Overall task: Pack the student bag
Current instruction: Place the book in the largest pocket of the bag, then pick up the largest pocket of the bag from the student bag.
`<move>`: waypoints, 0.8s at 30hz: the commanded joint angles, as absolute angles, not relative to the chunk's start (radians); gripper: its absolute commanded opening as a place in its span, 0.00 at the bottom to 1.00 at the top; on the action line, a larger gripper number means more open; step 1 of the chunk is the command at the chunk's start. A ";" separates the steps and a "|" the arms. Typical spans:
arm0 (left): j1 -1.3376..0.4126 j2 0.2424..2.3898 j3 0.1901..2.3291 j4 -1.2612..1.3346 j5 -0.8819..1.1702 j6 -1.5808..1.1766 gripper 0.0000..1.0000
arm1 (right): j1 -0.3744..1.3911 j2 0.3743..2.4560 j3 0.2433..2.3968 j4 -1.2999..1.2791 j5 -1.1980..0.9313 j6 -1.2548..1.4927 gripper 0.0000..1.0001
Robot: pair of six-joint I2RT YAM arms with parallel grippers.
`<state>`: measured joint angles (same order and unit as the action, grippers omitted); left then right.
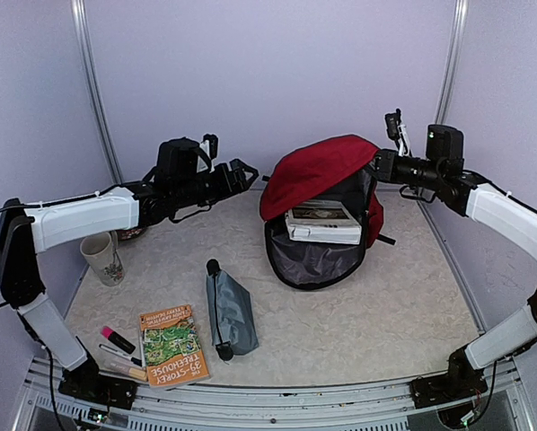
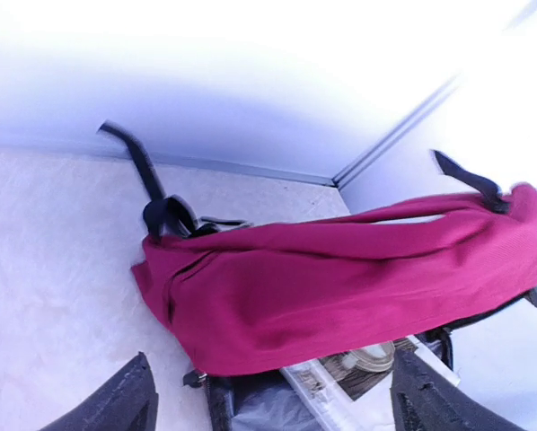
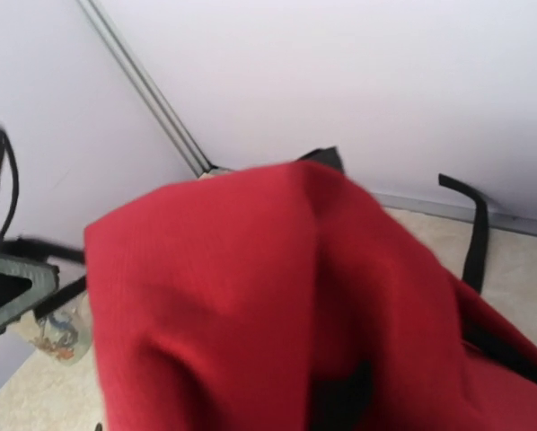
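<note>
The student bag (image 1: 315,169) is a dark red backpack at the back middle of the table. It lies open, its grey lining (image 1: 306,260) showing, with white-edged books (image 1: 323,224) inside. My right gripper (image 1: 379,166) is at the bag's upper right edge, shut on the red fabric and holding the flap up. In the right wrist view the red fabric (image 3: 250,305) covers the middle of the frame and hides the fingers. My left gripper (image 1: 242,174) is open and empty, in the air left of the bag. The left wrist view shows the bag (image 2: 340,287) and books (image 2: 358,368) between its spread fingers (image 2: 125,404).
A grey zip pouch (image 1: 230,312) lies in front of the bag. An orange Treehouse book (image 1: 172,344), a pink highlighter (image 1: 118,338) and pens (image 1: 120,359) lie at the front left. A mug (image 1: 102,258) stands at the left. Black straps (image 2: 143,171) trail behind the bag.
</note>
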<state>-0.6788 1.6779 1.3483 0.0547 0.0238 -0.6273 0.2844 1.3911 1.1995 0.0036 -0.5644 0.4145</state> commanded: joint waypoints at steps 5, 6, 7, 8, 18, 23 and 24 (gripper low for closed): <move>-0.761 1.824 1.176 0.315 0.188 -0.727 0.92 | 0.265 1.383 1.219 0.134 -0.582 0.490 0.00; -0.773 1.856 1.176 0.338 0.205 -0.741 0.93 | 0.265 1.383 1.217 0.136 -0.579 0.491 0.00; -0.774 1.883 1.173 0.354 0.218 -0.774 0.94 | 0.265 1.383 1.215 0.136 -0.577 0.491 0.00; -0.764 1.907 1.160 0.376 0.223 -0.820 0.94 | 0.265 1.380 1.216 0.136 -0.576 0.490 0.00; -0.814 2.041 1.132 0.526 0.179 -0.949 0.88 | 0.265 1.364 1.200 0.140 -0.598 0.477 0.00; -0.833 2.093 1.150 0.560 0.226 -0.977 0.65 | 0.266 1.371 1.201 0.142 -0.604 0.473 0.00; -0.834 2.086 1.143 0.580 0.242 -0.978 0.43 | 0.265 1.371 1.208 0.133 -0.604 0.467 0.00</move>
